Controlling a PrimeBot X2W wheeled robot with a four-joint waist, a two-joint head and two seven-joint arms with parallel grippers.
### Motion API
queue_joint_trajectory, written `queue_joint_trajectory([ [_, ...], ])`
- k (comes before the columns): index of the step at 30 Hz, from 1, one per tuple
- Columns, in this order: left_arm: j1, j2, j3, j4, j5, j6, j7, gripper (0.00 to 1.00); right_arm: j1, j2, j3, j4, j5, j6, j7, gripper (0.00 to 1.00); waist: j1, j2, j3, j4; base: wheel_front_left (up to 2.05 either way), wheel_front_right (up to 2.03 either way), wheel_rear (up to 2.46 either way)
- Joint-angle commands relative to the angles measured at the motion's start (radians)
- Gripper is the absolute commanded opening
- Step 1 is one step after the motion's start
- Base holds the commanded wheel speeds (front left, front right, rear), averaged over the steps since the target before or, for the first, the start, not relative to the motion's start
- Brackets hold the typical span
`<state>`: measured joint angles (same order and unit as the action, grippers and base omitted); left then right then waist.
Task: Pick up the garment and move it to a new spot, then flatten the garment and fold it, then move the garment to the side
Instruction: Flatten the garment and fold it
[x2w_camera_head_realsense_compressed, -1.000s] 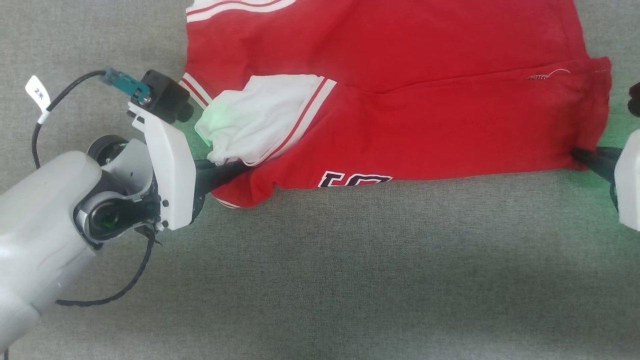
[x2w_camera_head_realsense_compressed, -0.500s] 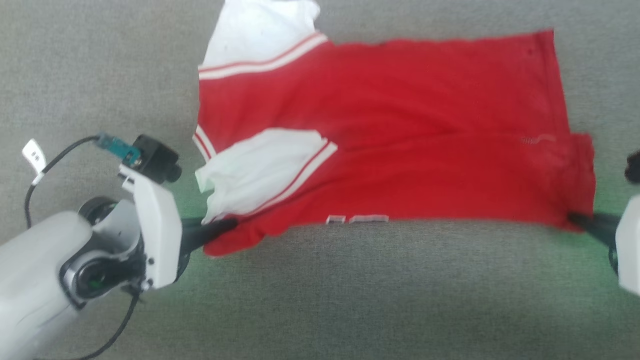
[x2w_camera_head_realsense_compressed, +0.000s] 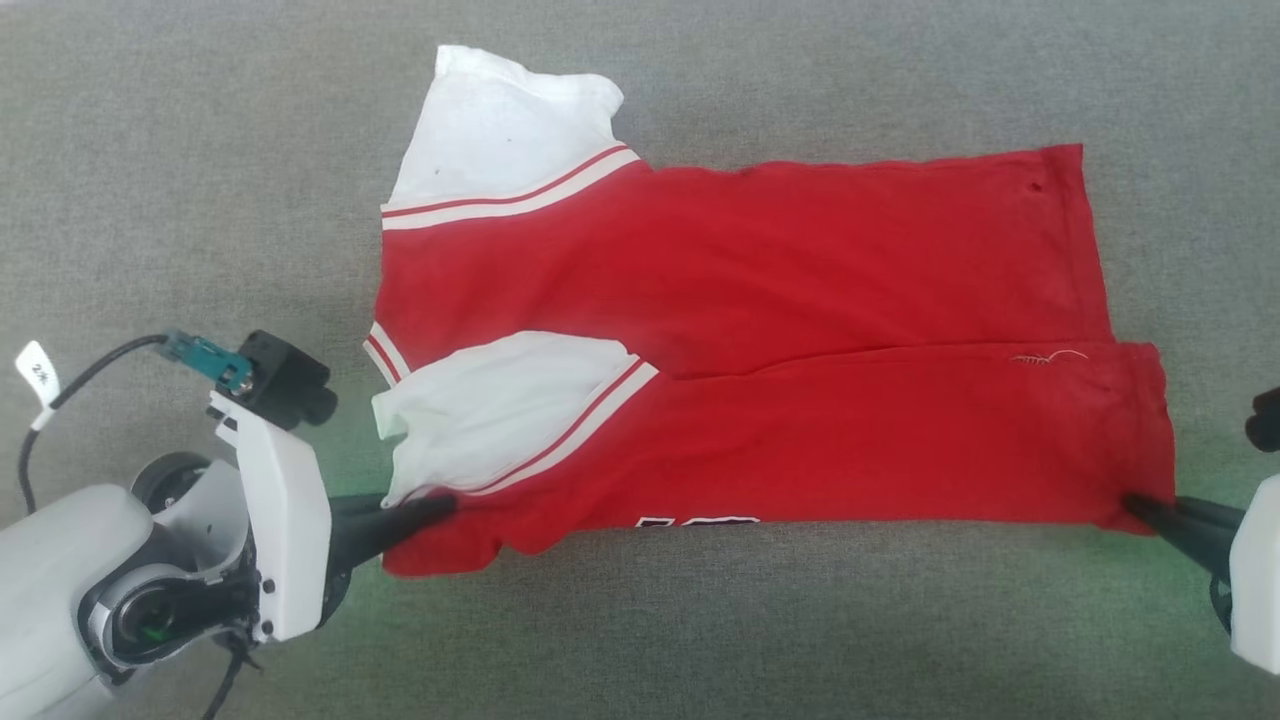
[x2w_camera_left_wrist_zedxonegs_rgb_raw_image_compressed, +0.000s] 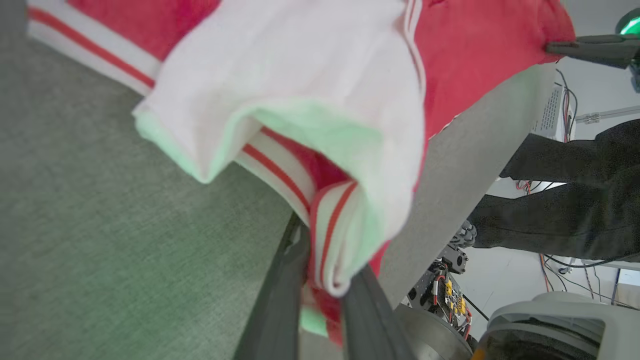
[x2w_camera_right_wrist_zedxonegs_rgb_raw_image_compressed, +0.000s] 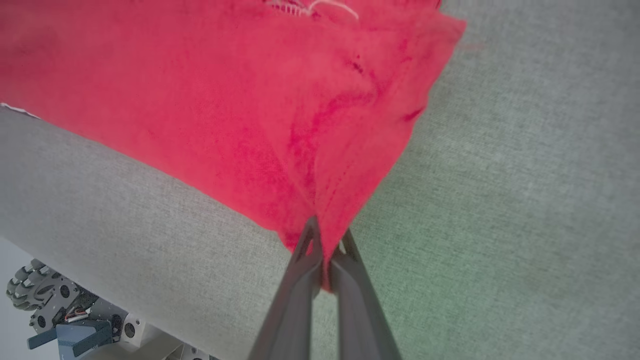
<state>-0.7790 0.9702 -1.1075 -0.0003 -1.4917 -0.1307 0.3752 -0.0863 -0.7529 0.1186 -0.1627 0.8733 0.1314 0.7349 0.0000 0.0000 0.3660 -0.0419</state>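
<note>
The garment (x2w_camera_head_realsense_compressed: 760, 280) lies on the counter (x2w_camera_head_realsense_compressed: 700, 620), half folded. Your left end effector (x2w_camera_head_realsense_compressed: 445, 505) pinches its near-left corner, the right end effector (x2w_camera_head_realsense_compressed: 1132, 501) its near-right hem. Move both together, level, keeping the edge taut.

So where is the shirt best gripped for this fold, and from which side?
By the two ends of its near long edge, coming in low from the robot's side. The shirt lies flat, lengthwise left to right, so that edge is nearest and free. The left gripper is shut on the sleeve end, the right gripper on the hem corner.
</note>
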Motion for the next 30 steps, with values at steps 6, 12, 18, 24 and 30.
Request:
queue_joint_trajectory([
  [6, 0.032, 0.016, 0.025, 0.002, 0.006, 0.010, -0.069, 1.00, -0.012, 0.050, -0.091, -0.016, -0.051, -0.002, -0.097, 1.00, 0.0000, 0.0000, -0.017, -0.002, 0.00, 0.00, 0.00],
  [12, 0.064, 0.040, 0.087, 0.028, 0.016, 0.040, -0.230, 1.00, -0.067, 0.109, -0.135, -0.036, -0.135, -0.001, -0.298, 1.00, 0.0000, 0.0000, -0.052, -0.010, 0.00, 0.00, 0.00],
  [18, 0.021, -0.037, 0.159, 0.155, 0.111, 0.146, -0.457, 1.00, -0.137, 0.193, -0.089, -0.005, -0.201, -0.001, -0.561, 1.00, 0.0000, 0.0000, -0.074, -0.032, 0.00, 0.00, 0.00],
  [24, -0.121, -0.135, 0.187, 0.354, 0.183, 0.184, -0.496, 1.00, -0.193, 0.268, -0.070, 0.029, -0.235, -0.001, -0.732, 1.00, 0.0000, 0.0000, -0.046, -0.096, 0.00, 0.00, 0.00],
  [30, -0.318, -0.203, 0.179, 0.620, 0.240, 0.172, -0.412, 1.00, -0.232, 0.336, -0.095, 0.059, -0.236, -0.001, -0.823, 1.00, 0.0000, 0.0000, 0.001, -0.198, 0.00, 0.00, 0.00],
])
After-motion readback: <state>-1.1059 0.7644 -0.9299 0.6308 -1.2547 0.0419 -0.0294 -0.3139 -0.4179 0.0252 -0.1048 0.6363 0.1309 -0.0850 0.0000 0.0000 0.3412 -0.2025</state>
